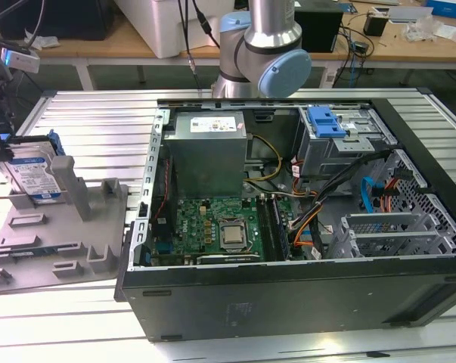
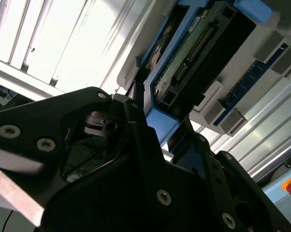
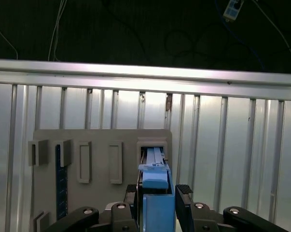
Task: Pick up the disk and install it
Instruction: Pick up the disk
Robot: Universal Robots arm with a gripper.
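Slatted aluminium desk (image 1: pixel 99 121), open computer case (image 1: pixel 288 302) on it. The disk (image 1: pixel 32 172) is seen upright in the grey holder (image 1: pixel 76 227), with the end effector's fingers part open around its blue rail. It is judged not yet gripped or lifted clear; installation is outstanding.

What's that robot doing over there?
The arm's gripper is part open around the disk, which stands upright at the grey holder on the exterior view's left. The open computer sits beside the holder, and the disk isn't inside it yet.
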